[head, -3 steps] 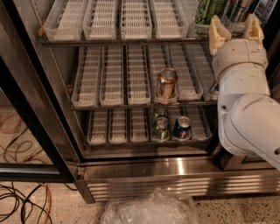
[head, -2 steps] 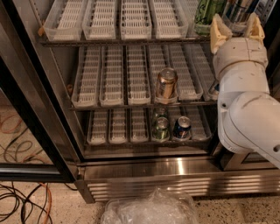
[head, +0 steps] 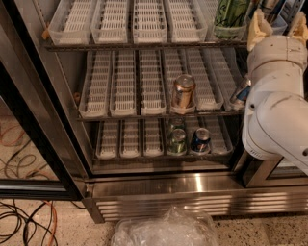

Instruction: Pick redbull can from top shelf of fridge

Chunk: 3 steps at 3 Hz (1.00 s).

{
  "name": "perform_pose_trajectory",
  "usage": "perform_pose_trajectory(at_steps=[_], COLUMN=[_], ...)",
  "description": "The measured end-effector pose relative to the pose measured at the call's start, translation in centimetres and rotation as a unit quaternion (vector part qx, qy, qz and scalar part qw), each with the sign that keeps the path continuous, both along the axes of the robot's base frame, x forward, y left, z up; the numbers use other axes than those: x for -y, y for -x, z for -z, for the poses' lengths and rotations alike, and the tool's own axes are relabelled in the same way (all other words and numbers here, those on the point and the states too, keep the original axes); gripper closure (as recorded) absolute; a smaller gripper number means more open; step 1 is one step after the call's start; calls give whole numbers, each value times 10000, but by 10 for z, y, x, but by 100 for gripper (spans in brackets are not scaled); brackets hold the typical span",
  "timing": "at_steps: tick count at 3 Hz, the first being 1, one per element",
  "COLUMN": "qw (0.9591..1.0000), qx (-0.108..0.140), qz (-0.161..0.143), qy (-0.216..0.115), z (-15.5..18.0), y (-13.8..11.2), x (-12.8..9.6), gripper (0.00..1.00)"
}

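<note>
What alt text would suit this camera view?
A white robot arm has its open hand at the right end of the top shelf of an open fridge, beside a tall green can. A copper can stands on the middle shelf, with a green-topped can and a blue can below.

I can read no lettering, brand or number anywhere in the fridge (head: 168, 186). The copper can (head: 183, 91) and the two cans (head: 177, 142) just below it show only colour. My hand (head: 280, 25) sits above and right of the copper can, fingers spread.
</note>
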<state>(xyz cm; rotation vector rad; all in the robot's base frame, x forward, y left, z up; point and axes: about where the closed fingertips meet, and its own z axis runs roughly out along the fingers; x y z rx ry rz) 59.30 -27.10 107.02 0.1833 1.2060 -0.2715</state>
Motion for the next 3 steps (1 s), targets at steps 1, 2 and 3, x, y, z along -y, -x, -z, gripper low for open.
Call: perform_pose_trajectory(at_steps=[1, 2, 3], qw=[10000, 9999, 9995], qx=[-2, -71, -106], qz=[3, -121, -247], qy=[-1, 62, 148], z=[0, 2, 1], y=[0, -7, -14], x=[0, -6, -14], gripper=[39, 40, 40])
